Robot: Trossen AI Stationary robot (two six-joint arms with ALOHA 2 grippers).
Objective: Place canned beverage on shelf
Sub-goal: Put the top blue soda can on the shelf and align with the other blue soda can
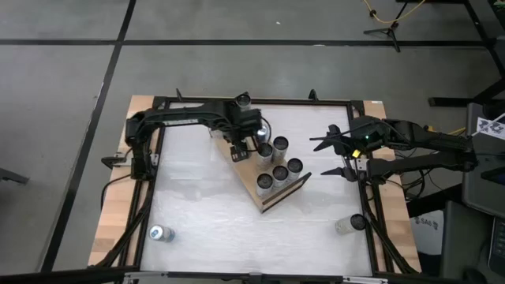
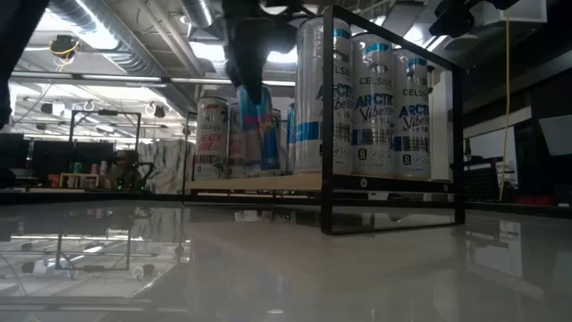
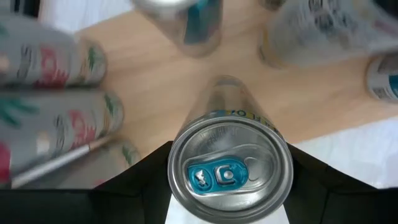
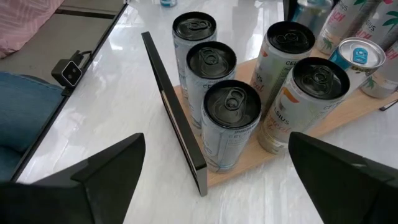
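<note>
The shelf (image 1: 272, 193), a light wooden board (image 4: 348, 118) with black wire rails (image 2: 458, 134), lies slantwise at the table's middle. Several tall cans (image 4: 231, 121) stand upright on it. My left gripper (image 1: 239, 150) points down over the shelf's far-left end, shut on a silver can with a blue tab (image 3: 227, 171). That can shows blue and pink in the low view (image 2: 256, 125). My right gripper (image 1: 345, 155) hovers open to the right of the shelf, with nothing between its fingers (image 4: 336, 174). My left gripper pinches the can's side wall just under the top rim (image 3: 177, 186) between its two fingers (image 3: 146, 183), one on each side. The fingers come from above, pointing down. The can hangs upright below them over the wooden board; whether its bottom touches the board I cannot tell.
One can (image 1: 161, 233) stands upright near the table's front left corner and another (image 1: 349, 225) near the front right. Black frame bars (image 1: 252, 102) run along the table's edges. Standing cans (image 3: 56, 62) crowd close around the held one.
</note>
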